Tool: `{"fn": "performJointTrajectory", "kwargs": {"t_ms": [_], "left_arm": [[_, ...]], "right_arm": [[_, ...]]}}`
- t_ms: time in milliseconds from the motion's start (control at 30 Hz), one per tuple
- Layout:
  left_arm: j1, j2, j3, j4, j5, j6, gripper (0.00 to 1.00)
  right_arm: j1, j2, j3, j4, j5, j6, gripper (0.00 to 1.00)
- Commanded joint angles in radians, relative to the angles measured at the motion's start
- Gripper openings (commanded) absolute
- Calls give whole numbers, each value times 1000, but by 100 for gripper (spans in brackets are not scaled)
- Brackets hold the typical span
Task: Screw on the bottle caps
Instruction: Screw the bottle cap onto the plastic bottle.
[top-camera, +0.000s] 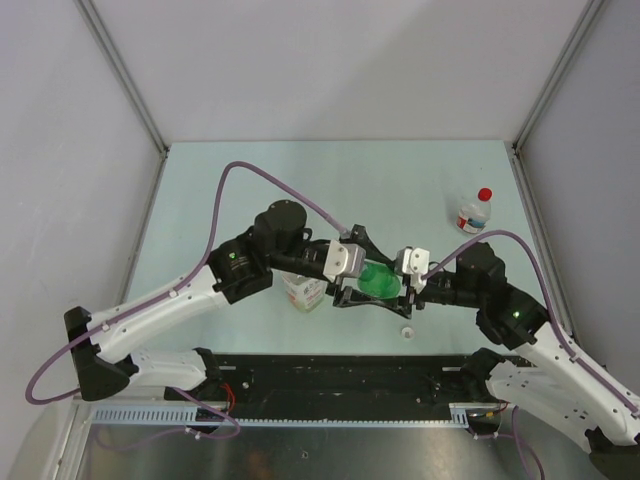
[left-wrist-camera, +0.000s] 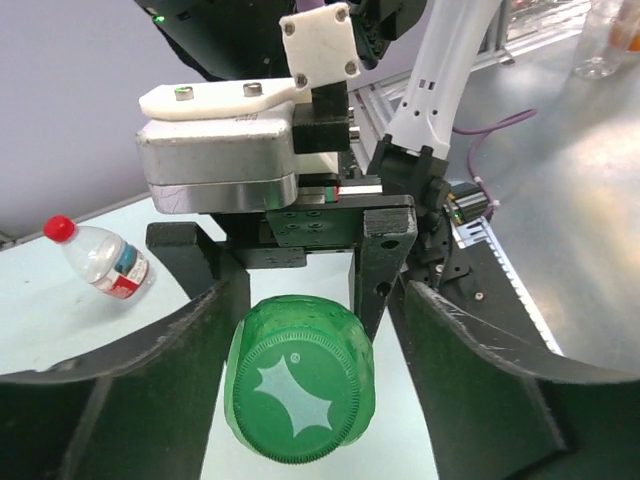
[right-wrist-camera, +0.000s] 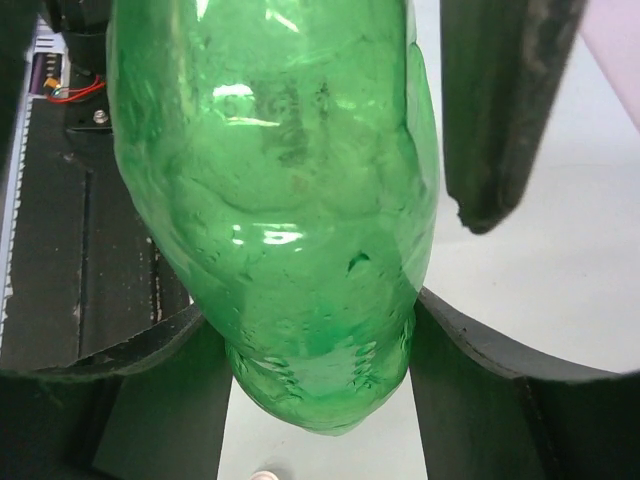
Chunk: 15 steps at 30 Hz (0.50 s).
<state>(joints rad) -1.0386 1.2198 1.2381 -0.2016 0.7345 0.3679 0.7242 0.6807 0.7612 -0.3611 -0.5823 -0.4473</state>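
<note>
The left tool (left-wrist-camera: 315, 320) reaches in level, black fingers spread either side of the ribbed green cap (left-wrist-camera: 300, 395) — a gap shows on one side. The cap sits on a glossy green bottle (right-wrist-camera: 280, 200), clamped sideways by the right tool (right-wrist-camera: 310, 305). A white cap (top-camera: 407, 332) lies on the counter (top-camera: 250, 180) nearby; the red cap (top-camera: 485, 194) tops a small clear bottle (top-camera: 471, 216) farther right.

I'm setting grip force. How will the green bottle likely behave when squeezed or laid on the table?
The green bottle looks thin-walled and dented, so it probably flexes in the right gripper. No liquid shows inside, so likely light. Its round body would probably roll if laid down.
</note>
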Motion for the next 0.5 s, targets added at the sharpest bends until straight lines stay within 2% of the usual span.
{"fn": "performJointTrajectory", "kwargs": {"t_ms": [0,167,267,333,400,467], "left_arm": [[-5,-27,-20,66,-36,-31,68],[-5,-57,-50,96,-56,-44,46],[-5,-57,-46,108,-116,-65,34],[-5,-52,-36,114,-190,-87,25],[-5,-44,-23,117,-280,-109,22],[-5,-32,-5,118,-384,-134,20]], "right_arm": [[3,-19,32,65,59,35,0],[3,-20,31,75,72,52,1],[2,-18,32,87,92,74,18],[2,-17,31,91,121,88,25],[1,-16,31,96,166,113,32],[2,-14,31,100,226,139,47]]}}
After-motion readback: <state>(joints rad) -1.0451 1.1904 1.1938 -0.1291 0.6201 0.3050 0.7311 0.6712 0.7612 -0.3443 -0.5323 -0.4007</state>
